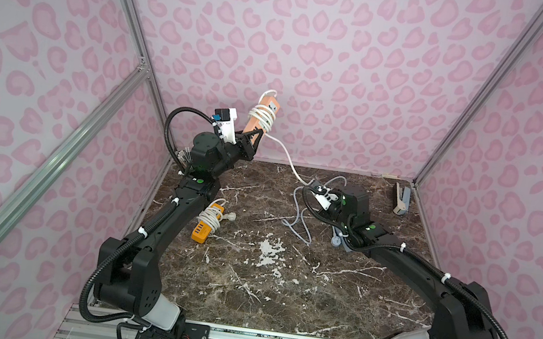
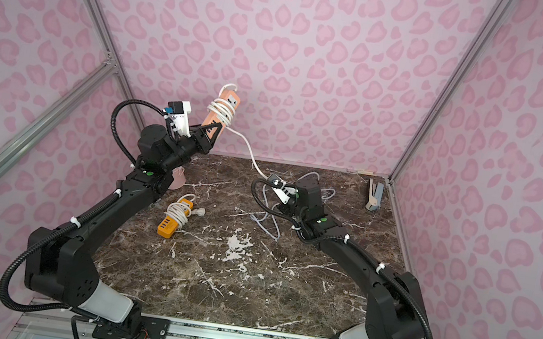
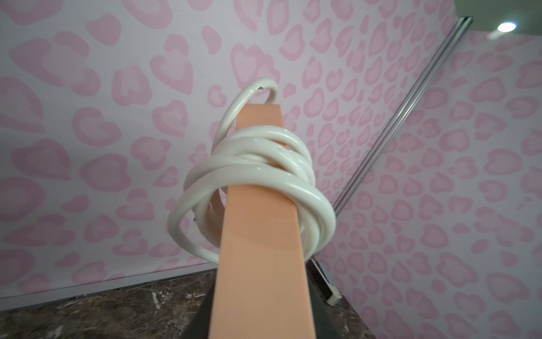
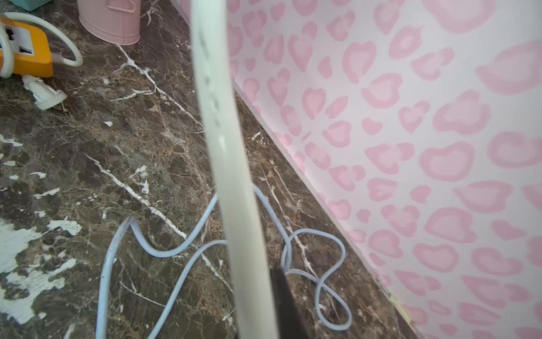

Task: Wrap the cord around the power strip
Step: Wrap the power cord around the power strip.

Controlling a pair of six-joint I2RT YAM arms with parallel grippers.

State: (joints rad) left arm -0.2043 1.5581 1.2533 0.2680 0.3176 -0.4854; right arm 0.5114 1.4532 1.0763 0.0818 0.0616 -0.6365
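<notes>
Holding the strip (image 1: pixel 265 110) by its lower end in the clenched left gripper (image 1: pixel 252 138), with the forearm raised steeply above the table's (image 1: pixel 281 288) far left corner. Tilted up toward the wall, wound with several loose turns of cord (image 1: pixel 287 155). Reaching low near the far edge with the right arm, right gripper (image 1: pixel 317 187) clamped onto the cord's run down from the strip.

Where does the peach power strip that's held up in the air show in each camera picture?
In a top view: peach power strip, tilted in the air, left of centre.
In a top view: likewise, slightly further left.
Left wrist: rising from the bottom middle.
Right wrist: not in it.
Shared landmark: the white cord, seen in all four.
</notes>
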